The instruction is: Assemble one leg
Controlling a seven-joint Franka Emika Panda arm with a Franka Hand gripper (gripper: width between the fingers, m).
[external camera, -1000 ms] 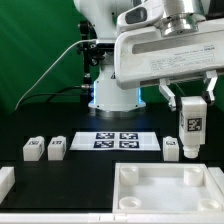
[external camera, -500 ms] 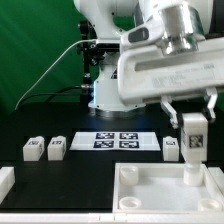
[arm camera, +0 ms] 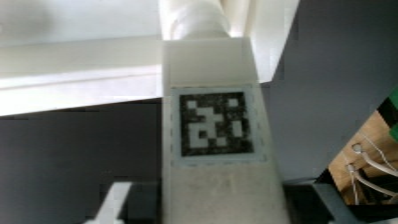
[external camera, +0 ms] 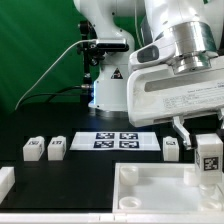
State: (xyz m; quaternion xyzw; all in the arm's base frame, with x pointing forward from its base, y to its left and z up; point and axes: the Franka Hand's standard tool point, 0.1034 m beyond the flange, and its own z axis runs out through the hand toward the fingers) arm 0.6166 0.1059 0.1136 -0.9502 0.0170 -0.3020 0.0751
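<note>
My gripper (external camera: 206,136) is shut on the leg (external camera: 209,156), a small white post with a black-and-white tag. It holds the leg upright over the near right corner of the big white tray (external camera: 150,178) at the exterior view's right, the leg's lower end near the rim. In the wrist view the leg (arm camera: 214,130) fills the middle between the fingers (arm camera: 123,195) of the gripper (arm camera: 217,205), with the tray (arm camera: 80,70) beyond it. Three more legs lie on the black table: two at the exterior view's left (external camera: 34,149) (external camera: 57,148) and one (external camera: 171,149) just beside the held leg.
The marker board (external camera: 120,139) lies flat behind the tray in the middle. The robot base (external camera: 110,90) stands behind it before a green backdrop. Another white part's edge (external camera: 5,181) shows at the exterior view's lower left.
The gripper has carried the leg toward the exterior view's right and downward, from above the lone leg to the tray's near right corner.
</note>
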